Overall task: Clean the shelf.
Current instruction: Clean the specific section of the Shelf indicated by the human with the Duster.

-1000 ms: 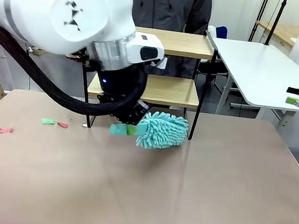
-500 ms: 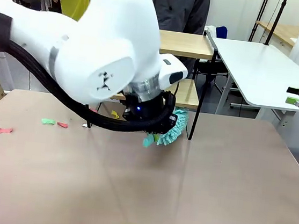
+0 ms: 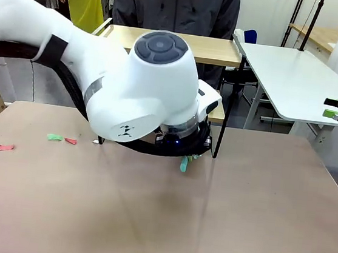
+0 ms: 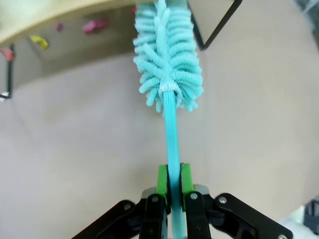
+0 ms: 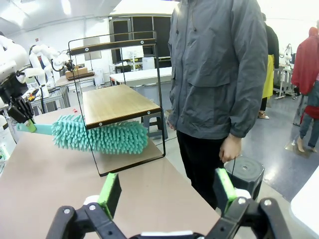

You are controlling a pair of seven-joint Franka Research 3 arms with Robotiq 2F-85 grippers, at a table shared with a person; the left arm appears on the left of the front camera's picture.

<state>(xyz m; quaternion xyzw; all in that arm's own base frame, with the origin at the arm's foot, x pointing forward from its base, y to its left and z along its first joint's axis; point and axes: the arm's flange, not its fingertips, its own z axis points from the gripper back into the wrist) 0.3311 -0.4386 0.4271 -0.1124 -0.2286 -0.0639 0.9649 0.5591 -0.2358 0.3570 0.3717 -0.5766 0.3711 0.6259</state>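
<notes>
Duster (image 4: pixel 167 64) has slid under the shelf (image 3: pixel 208 48), beyond left gripper (image 4: pixel 172 173) (clamped).

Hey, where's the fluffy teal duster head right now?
In the right wrist view the duster head lies under the shelf's lower board, above the tabletop, left of centre; the left gripper clamps its handle.

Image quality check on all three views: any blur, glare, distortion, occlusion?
Front view: sharp, soft sheen on the table, left arm in front of much of the shelf. Left wrist view: duster crisp, top edge soft and bowed. Right wrist view: ceiling lights blown out to white, background hazy.
</notes>
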